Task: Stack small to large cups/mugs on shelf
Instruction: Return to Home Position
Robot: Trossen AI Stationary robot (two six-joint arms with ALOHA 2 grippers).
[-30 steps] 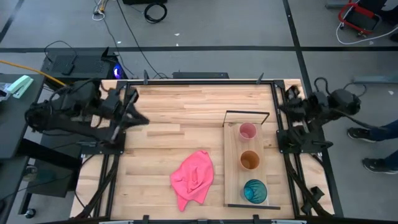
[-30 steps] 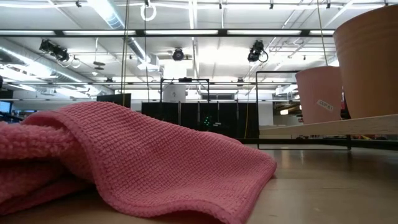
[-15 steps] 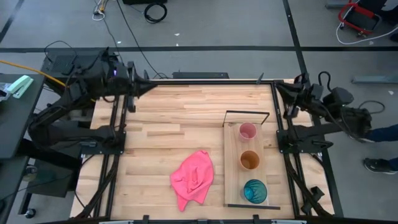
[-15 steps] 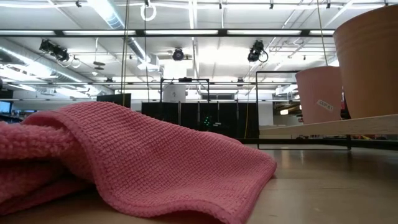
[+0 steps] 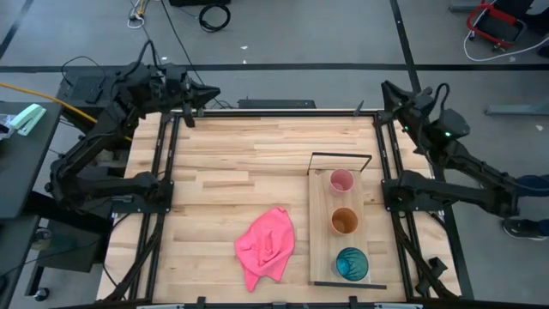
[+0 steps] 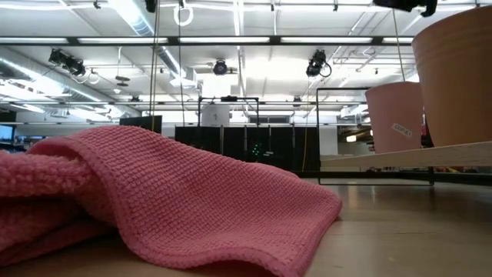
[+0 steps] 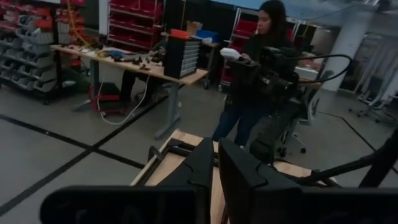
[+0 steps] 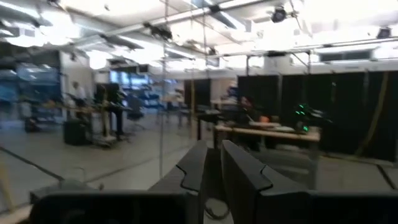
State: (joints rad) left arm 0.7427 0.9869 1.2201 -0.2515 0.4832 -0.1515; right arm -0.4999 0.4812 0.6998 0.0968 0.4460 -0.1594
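Three cups stand in a row on the light-wood shelf (image 5: 320, 232) at the table's right. The pink cup (image 5: 342, 181) is farthest, the orange-brown cup (image 5: 344, 221) is in the middle, and the teal-blue cup (image 5: 351, 263) is nearest. Each stands on its base, mouth up. The shelf's black wire frame (image 5: 341, 156) is at its far end. My left gripper (image 5: 213, 93) is shut and empty, high over the table's far left corner. My right gripper (image 5: 386, 88) is part open and empty, high over the far right corner. The low view shows the pink cup (image 6: 396, 115) and the orange-brown cup (image 6: 457, 69) on the shelf (image 6: 407, 158).
A crumpled pink cloth (image 5: 268, 245) lies on the tabletop left of the shelf and fills the low view's foreground (image 6: 154, 192). A person (image 7: 261, 43) stands beyond the table's right side, behind my right arm (image 7: 273, 81). Black frame rails (image 5: 163, 172) run along both table sides.
Both arms have swung toward the table's far edge. My left gripper has gone from over the table's left part to the far left corner, and has turned level. My right gripper has gone from the right rail to the far right corner. The cups and the cloth have not moved.
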